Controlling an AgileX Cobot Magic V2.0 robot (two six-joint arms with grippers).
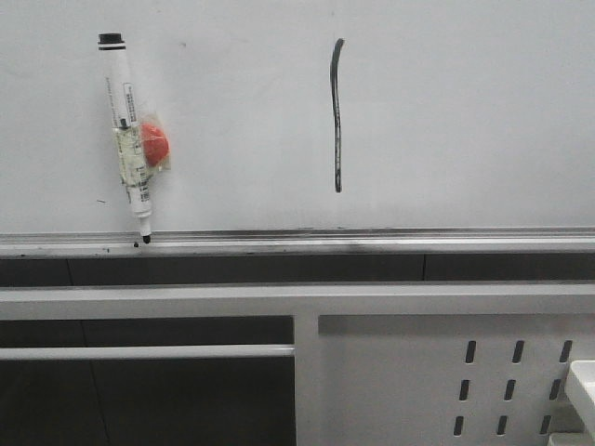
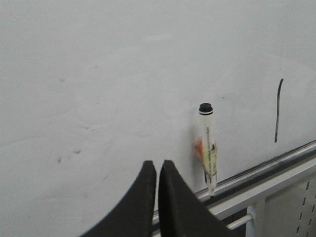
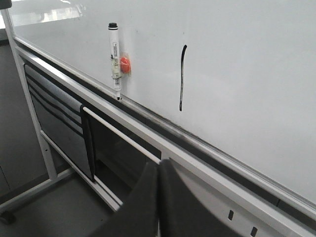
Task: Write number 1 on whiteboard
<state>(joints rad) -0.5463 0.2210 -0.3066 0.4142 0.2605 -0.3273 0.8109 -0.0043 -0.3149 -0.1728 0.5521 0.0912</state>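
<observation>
black ink, the number 1 (image 1: 337, 116) sits mid whiteboard (image 1: 465, 111), done i'd say. left of it the marker (image 1: 128, 139) stands tip-down on the ledge (image 1: 372, 243): light, stiff, slick, best gripped mid-barrel. left claw (image 2: 157, 170) and right claw (image 3: 158, 170) both clenched, empty.

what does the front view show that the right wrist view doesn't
Only the front view shows the marker's label and taped wrap close up, and three columns of slots in the white frame.

Only the right wrist view shows the shut right end effector, the board stand's leg and the floor.

Both show the whiteboard, the number 1, the marker and the red magnet beside it.
</observation>
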